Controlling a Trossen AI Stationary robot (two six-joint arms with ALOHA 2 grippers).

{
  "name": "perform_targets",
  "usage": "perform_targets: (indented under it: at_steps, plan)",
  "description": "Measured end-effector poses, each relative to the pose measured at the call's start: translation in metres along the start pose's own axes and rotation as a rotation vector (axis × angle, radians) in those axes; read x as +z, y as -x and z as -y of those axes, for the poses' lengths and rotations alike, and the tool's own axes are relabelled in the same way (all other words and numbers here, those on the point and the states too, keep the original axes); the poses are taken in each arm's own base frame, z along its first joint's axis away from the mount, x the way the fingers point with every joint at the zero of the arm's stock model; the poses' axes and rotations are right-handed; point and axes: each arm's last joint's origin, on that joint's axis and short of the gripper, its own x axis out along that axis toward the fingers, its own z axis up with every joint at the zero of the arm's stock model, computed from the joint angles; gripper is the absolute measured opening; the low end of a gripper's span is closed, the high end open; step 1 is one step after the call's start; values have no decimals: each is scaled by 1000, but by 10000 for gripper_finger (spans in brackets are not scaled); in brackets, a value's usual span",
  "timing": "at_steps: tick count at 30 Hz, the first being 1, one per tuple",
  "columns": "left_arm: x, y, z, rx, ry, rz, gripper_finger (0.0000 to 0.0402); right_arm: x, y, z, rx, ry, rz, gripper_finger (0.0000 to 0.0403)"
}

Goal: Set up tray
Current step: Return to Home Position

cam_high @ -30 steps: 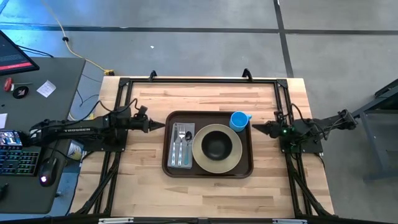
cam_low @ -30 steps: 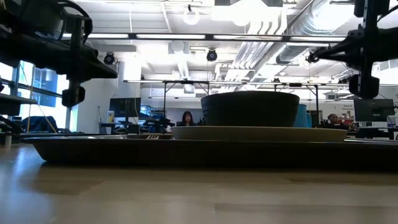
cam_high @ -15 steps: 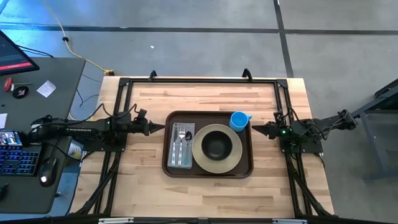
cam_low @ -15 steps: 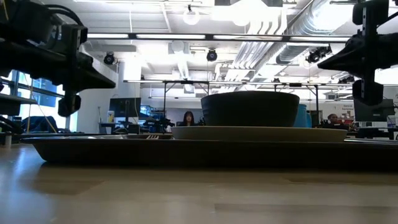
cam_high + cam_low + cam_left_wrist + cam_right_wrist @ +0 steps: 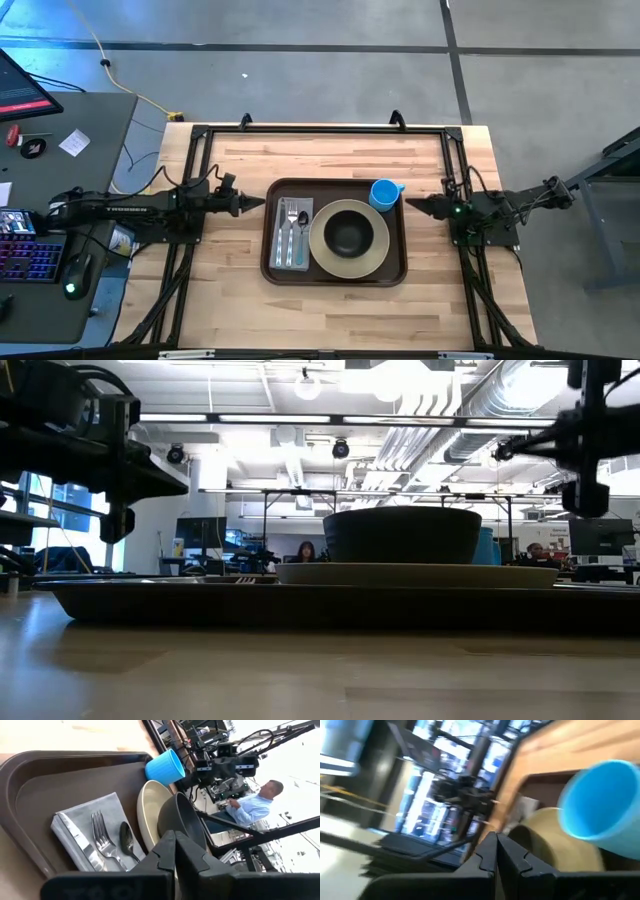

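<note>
Two closed, empty claws are being held flanking the tray (image 5: 335,281), left claw (image 5: 256,203) and right claw (image 5: 410,204); the cup (image 5: 384,194) is being risked should the right arm be swung low.

The tray (image 5: 330,189) is a large, dark brown rectangle with rounded corners and a low raised rim. It lies flat on the wooden table (image 5: 330,320), at about the table's middle, with its long sides parallel to the table's near and far edges. Seen from table height, its rim reads as one level dark band.
</note>
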Motion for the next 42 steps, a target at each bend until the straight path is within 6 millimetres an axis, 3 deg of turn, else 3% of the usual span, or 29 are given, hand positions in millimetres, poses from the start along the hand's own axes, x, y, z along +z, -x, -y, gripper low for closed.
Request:
perform_targets:
  at_steps: [6,11,16,19,21,30,33,36,38,42]
  plan:
    - [-1,0,-2,15,1,-9,37,6,1,-14,132,32,52,0]
    - [-3,0,-5,54,3,-30,32,5,1,-13,126,41,49,0]
    - [-5,0,-9,89,5,-50,57,5,0,-13,139,57,58,0]
    - [-6,1,-9,95,9,-53,69,-2,-5,-2,220,18,97,0]
    - [-6,1,-9,93,15,-53,72,-4,-6,1,185,45,82,0]
    - [-8,1,-13,131,18,-79,61,-2,-7,-3,270,112,29,0]
    - [-10,2,-16,163,19,-99,58,-1,-7,-4,302,211,17,0]
    - [-12,2,-19,189,-11,-119,58,-1,-8,-1,281,481,43,0]
    - [-12,3,-20,197,-96,-137,58,0,-9,0,267,645,73,0]
    - [-13,3,-19,165,-266,-180,58,1,-9,1,249,759,99,0]
